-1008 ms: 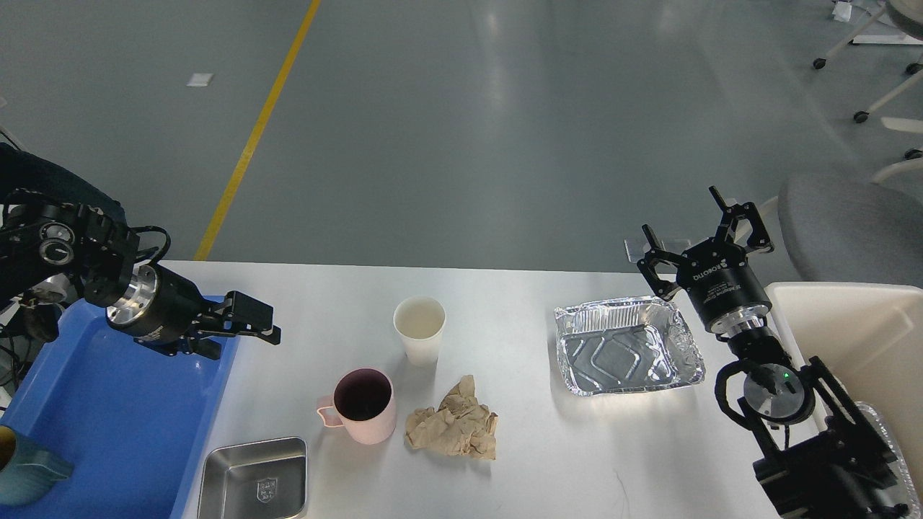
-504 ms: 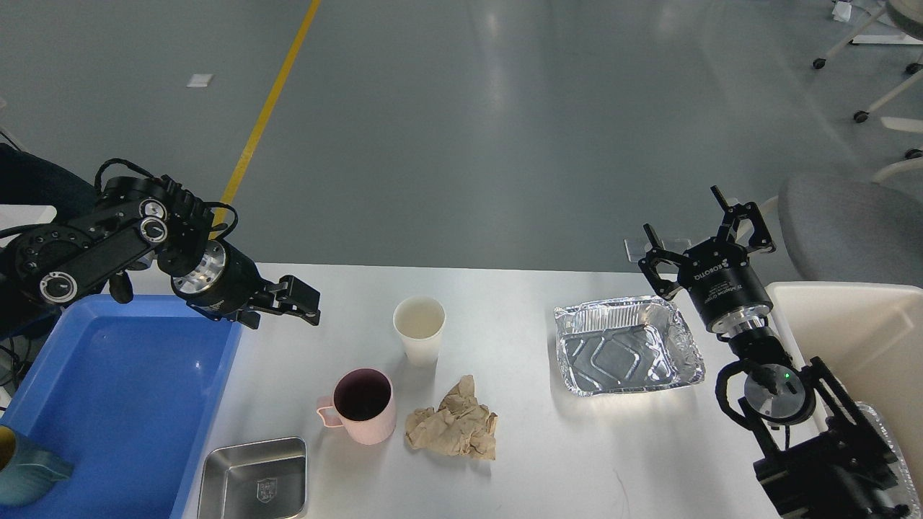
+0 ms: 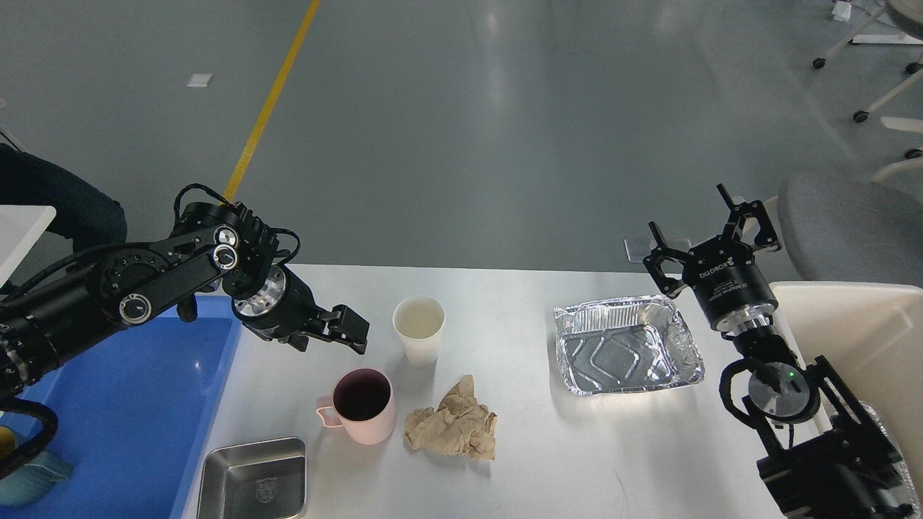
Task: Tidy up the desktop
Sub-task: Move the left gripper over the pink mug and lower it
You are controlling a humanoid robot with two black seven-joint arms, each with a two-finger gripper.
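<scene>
Broadly, the desktop (image 3: 519,432) fills the lower middle of the head view and is only partly tidied, in my judgement. Five loose items remain on it. At its left edge stands the blue tray (image 3: 122,404), holding a teal object (image 3: 29,479) at its near corner, mostly cut off by the frame; the rest of the tray shows bare. At the right edge stands the cream bin (image 3: 858,324); its contents cannot be made out.

On the desktop, largest first: the foil tray (image 3: 627,346), empty, right of centre; the steel dish (image 3: 254,479), empty, at the near left beside the blue tray; the crumpled brown paper (image 3: 454,425); the pink mug (image 3: 360,404), dark inside, contents not determinable; the white paper cup (image 3: 420,328), apparently empty.

The left gripper (image 3: 350,331) hangs above the desktop behind the mug and left of the cup, holding nothing visible; its finger gap cannot be told. The right gripper (image 3: 710,231) is spread wide, empty, just behind the foil tray.
</scene>
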